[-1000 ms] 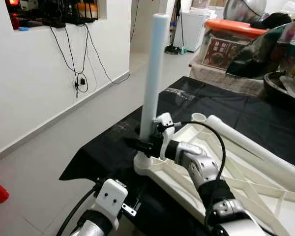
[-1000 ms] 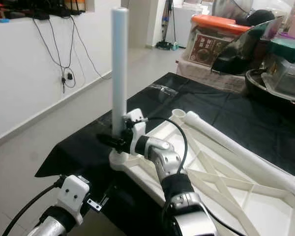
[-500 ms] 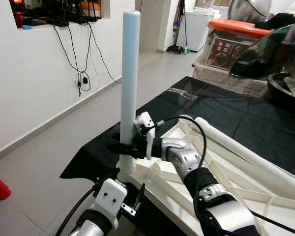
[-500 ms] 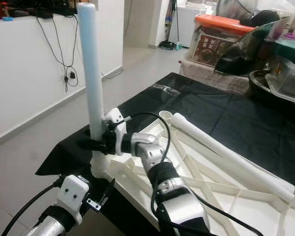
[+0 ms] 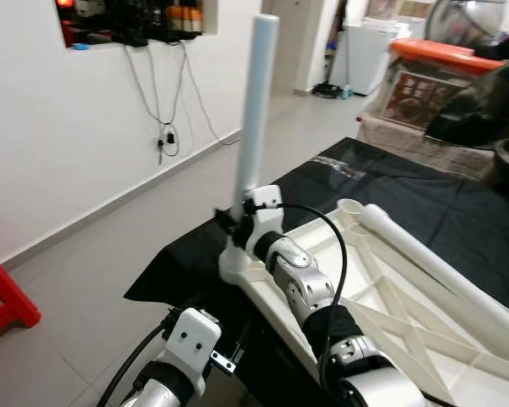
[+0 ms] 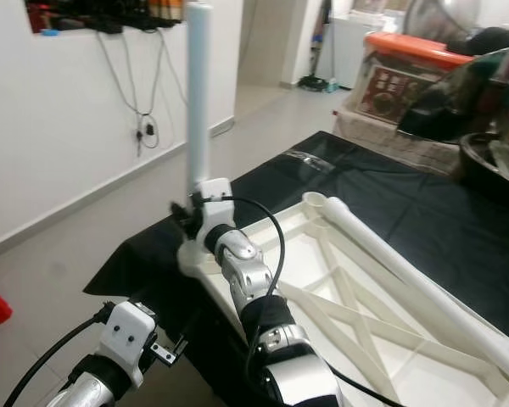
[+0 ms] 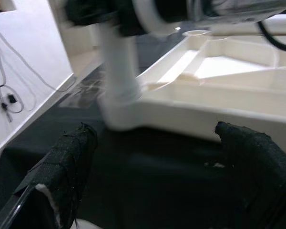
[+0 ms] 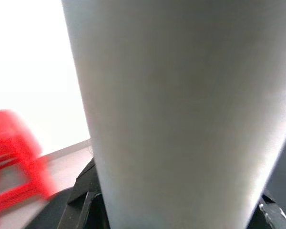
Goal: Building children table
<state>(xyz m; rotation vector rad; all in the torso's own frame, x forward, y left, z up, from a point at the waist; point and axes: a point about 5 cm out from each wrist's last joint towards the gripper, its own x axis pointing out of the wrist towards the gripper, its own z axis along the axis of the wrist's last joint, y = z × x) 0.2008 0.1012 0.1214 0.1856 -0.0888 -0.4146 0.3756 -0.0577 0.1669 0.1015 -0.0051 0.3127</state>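
A white children's table top [image 6: 339,271] lies upside down on a black cloth [image 5: 187,263]. One white table leg [image 5: 256,110] stands upright in the top's near-left corner socket. My right gripper [image 5: 234,222] is shut on this leg just above the socket. The leg [image 8: 181,114] looms very close in the right wrist view. A second white leg [image 5: 441,271] lies along the top's far edge. My left gripper [image 7: 157,162] is open, low and in front of that corner, with nothing between its fingers [image 7: 69,157].
A white wall with hanging cables [image 5: 165,127] runs along the left, with bare floor between it and the table. A red stool [image 5: 4,292] stands on the floor at the near left. Storage boxes, one with an orange lid [image 5: 433,76], crowd the back right.
The head views have swung, bringing more of the red stool into sight. My right gripper stays clamped low on the upright leg, its forearm now stretched out straighter. The left arm is unchanged.
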